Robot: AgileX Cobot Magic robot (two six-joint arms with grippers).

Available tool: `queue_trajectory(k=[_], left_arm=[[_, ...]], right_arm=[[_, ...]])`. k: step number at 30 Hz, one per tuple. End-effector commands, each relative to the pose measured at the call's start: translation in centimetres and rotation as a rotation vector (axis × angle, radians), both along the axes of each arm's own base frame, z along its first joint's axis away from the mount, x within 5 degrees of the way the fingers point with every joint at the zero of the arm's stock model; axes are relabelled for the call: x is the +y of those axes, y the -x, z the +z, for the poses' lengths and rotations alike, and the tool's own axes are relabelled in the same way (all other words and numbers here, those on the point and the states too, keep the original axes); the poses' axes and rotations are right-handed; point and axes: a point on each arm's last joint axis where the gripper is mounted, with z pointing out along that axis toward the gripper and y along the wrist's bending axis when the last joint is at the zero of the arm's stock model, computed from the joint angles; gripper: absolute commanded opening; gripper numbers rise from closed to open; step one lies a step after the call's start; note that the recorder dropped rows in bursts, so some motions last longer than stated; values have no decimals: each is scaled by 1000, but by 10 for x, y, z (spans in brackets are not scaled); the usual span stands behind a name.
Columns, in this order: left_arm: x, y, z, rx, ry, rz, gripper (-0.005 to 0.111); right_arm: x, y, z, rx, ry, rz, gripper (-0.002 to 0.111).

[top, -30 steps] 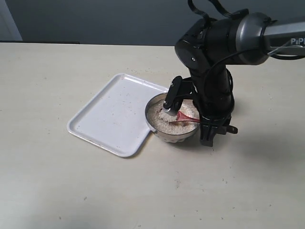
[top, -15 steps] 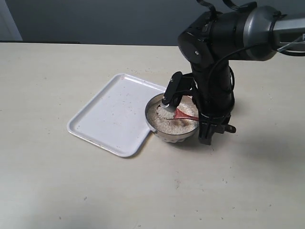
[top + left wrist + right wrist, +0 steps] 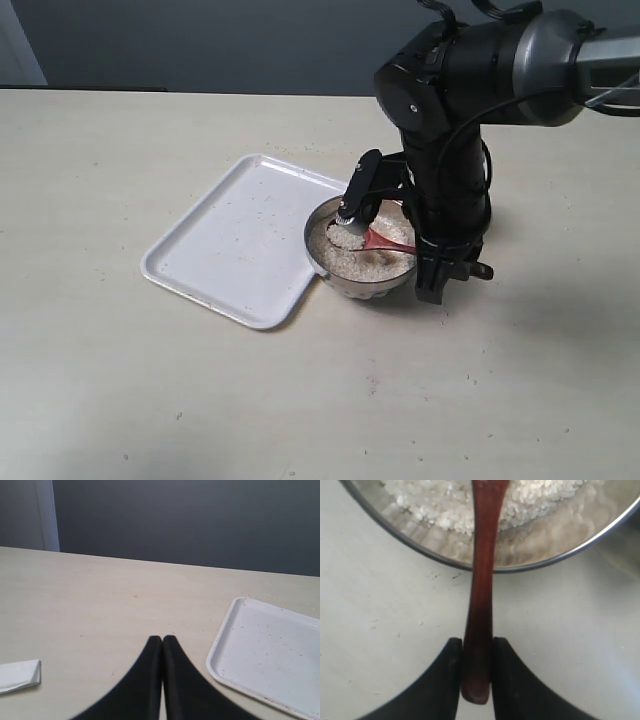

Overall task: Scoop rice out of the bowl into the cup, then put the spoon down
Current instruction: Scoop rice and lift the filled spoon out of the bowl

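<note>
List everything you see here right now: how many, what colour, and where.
table: 1, beige, under everything
bowl: 1, shiny steel, mid-table
rice: 1 heap, white, in the bowl
spoon: 1, reddish-brown, reaching into the bowl
tray: 1, white, beside the bowl
folded paper: 1, white, on the table, seen in the left wrist view
left gripper: 1, black, shut, empty
right gripper: 1, black, shut on the spoon handle

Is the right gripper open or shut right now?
The right gripper is shut on the spoon: both fingers press against its end, with no gap.
</note>
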Motion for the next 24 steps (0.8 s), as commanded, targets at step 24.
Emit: queue_trajectory(k=[24], left_arm=[[0, 0, 2, -10, 6, 1, 1]], right_arm=[[-33, -19, 20, 7, -89, -112, -1]])
